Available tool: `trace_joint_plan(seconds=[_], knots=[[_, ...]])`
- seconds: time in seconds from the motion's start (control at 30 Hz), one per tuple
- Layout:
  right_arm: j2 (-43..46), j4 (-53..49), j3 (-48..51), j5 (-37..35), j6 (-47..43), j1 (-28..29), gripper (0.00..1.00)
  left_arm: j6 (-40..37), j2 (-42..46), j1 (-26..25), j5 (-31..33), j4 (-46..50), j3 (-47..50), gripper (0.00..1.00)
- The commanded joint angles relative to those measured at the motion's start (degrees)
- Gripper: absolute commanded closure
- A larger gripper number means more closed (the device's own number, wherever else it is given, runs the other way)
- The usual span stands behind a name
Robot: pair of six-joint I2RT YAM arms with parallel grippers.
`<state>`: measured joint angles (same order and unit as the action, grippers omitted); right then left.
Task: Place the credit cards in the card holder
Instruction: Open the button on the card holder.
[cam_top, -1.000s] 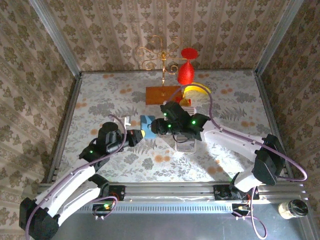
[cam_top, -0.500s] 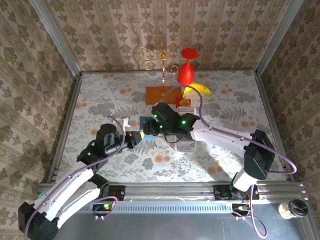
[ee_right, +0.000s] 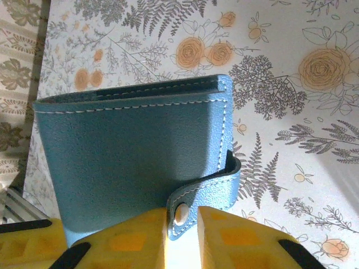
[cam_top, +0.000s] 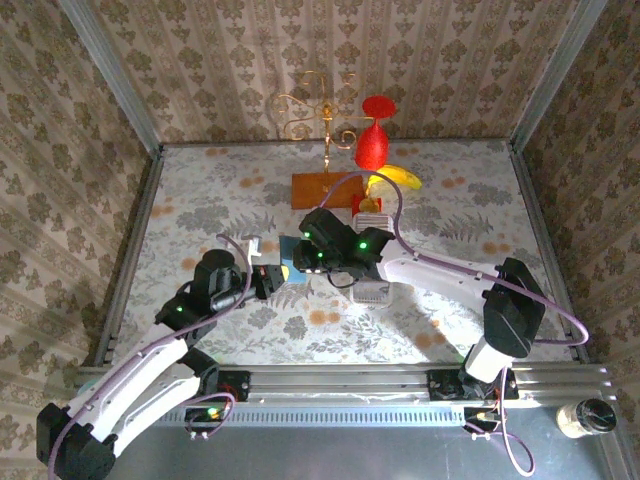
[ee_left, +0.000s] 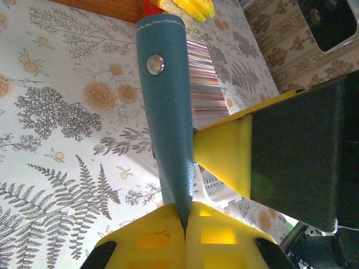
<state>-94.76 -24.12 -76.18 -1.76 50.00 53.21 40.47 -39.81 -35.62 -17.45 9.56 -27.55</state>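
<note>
The teal-blue card holder (ee_right: 129,157) is held in the air, folded, over the table's middle (cam_top: 290,262). My left gripper (ee_left: 185,224) is shut on its lower edge, and the holder (ee_left: 165,101) rises away from the fingers with its snap stud showing. My right gripper (ee_right: 182,230) has its yellow fingers closing on the holder's snap tab (ee_right: 202,193), which curls off the front face. One right fingertip (ee_left: 224,151) shows beside the holder in the left wrist view. The credit cards (ee_left: 203,73) form a striped row behind the holder, in a white rack (cam_top: 372,292).
An orange-brown wooden block (cam_top: 325,188), a yellow banana (cam_top: 395,178), a red goblet (cam_top: 372,145) and a gold wire stand (cam_top: 318,110) sit at the back. Both arms crowd the middle of the floral table (cam_top: 200,200). Wallpapered walls border its sides.
My right gripper has moved left onto the card holder and its jaws have narrowed around the snap tab. The left gripper keeps its hold and has shifted only slightly.
</note>
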Motion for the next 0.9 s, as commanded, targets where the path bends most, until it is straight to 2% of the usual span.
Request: trace_joint_plan(seconds=[0.0, 0.33, 0.4, 0.47, 0.73, 0.87], knots=[[-1.45, -3.65, -1.67, -4.53, 0.63, -0.45, 0.82, 0.57, 1.49, -0.27, 0.00, -2.15, 0.48, 1.00], [-2.97, -5.09, -3.27, -4.45, -0.55, -0.25, 0.89, 1.10, 0.73, -0.33, -0.48, -3.02, 0.55, 1.00], [-2.95, -5.75, -3.41, -5.27, -0.85, -0.30, 0.92, 0.52, 0.27, -0.33, -1.16, -2.71, 0.06, 1.00], [-2.80, -6.09, -3.19, -6.13, -0.80, -0.30, 1.00, -0.02, 0.31, -0.33, -1.07, -2.13, -0.05, 1.00], [-0.94, -5.37, -0.56, -9.22, 0.73, -0.30, 1.00, 0.45, 0.66, -0.33, 0.45, -1.23, 1.36, 1.00], [0.39, -5.59, 1.38, -11.53, 1.24, -0.33, 1.00, 0.75, 1.05, -0.33, 4.17, 1.72, 1.79, 1.00]])
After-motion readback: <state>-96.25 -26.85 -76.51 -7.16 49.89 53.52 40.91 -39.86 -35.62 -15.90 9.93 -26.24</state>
